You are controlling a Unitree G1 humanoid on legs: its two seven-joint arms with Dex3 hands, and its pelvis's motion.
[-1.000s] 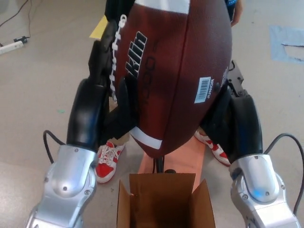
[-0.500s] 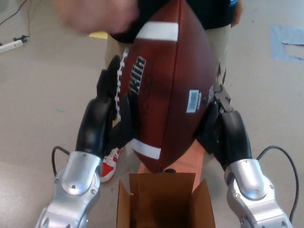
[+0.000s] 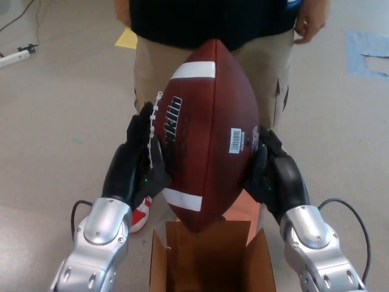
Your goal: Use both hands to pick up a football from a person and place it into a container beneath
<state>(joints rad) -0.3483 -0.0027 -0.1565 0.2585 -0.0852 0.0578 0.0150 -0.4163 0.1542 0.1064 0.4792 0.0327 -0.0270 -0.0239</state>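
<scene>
Football [image 3: 206,134] | barcode sticker [image 3: 236,140] | white stripes | lettering partly hidden

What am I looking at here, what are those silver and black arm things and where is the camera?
The picture comes from a camera on a humanoid robot's head, looking down at its own arms. The silver parts are its forearms; the black parts are its hands. The left hand and the right hand press against opposite sides of a brown football with white stripes and laces, holding it point-down between them. Right below the ball, on the floor, stands an open cardboard box, which is where the ball should go. Behind the ball stands a person in a dark shirt and tan trousers, whose hand hangs at the side, not touching the ball.
</scene>
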